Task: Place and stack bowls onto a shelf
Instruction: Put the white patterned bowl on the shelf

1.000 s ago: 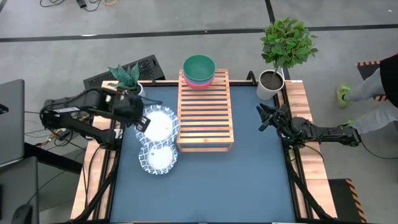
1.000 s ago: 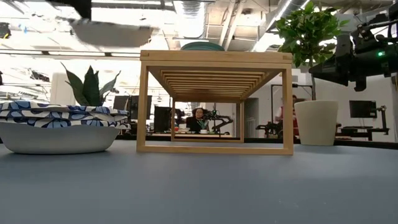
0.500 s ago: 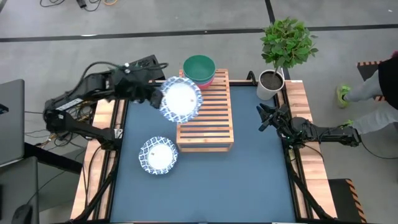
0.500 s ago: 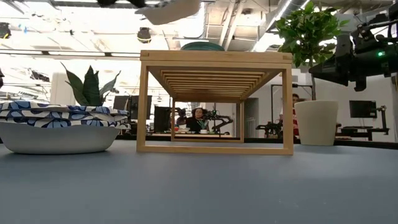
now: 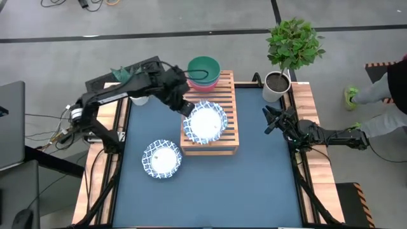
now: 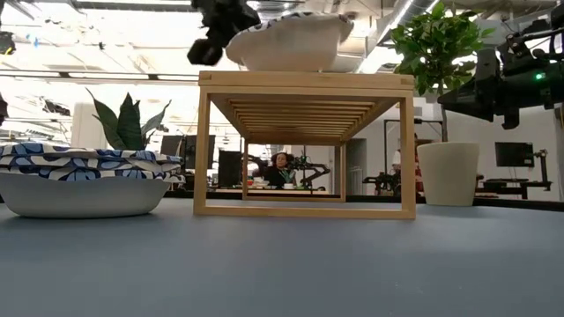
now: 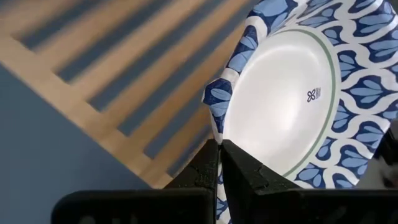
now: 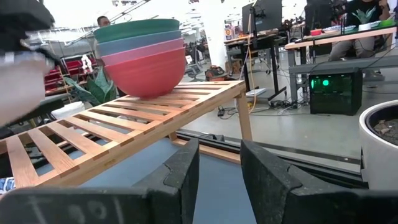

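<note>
My left gripper [image 5: 185, 108] is shut on a wide blue-and-white patterned bowl [image 5: 205, 124] over the near end of the light-wood slatted shelf [image 5: 210, 145]. In the low view the bowl [image 6: 286, 40] sits at the shelf top [image 6: 306, 81]; whether it touches I cannot tell. A second patterned bowl [image 5: 161, 159] rests on the blue table left of the shelf. A teal-green bowl [image 5: 203, 67] sits nested in a pink bowl [image 5: 205, 86] at the shelf's far end. My right gripper [image 5: 269, 121] is open and empty, above the table's right edge. My left gripper pinches the patterned bowl's rim [image 7: 217, 107] between its two fingers [image 7: 239, 169], on the side nearest the table's far left. The fingers come slanting down from that side. The bowl stays mouth up, slightly tilted, just over the slats.
A white pot with a leafy plant [image 5: 277, 86] stands at the table's far right corner, and a spiky plant [image 5: 127, 77] stands at the far left. A person's leg and shoe [image 5: 380, 89] show beyond the right edge. Bare blue tabletop [image 5: 254, 184] lies near and right of the shelf.
My left gripper has carried the patterned bowl from above the table's left side, up and toward the right edge, then down over the shelf's near end. The bowl stayed mouth up and the gripper stayed shut on its rim.
</note>
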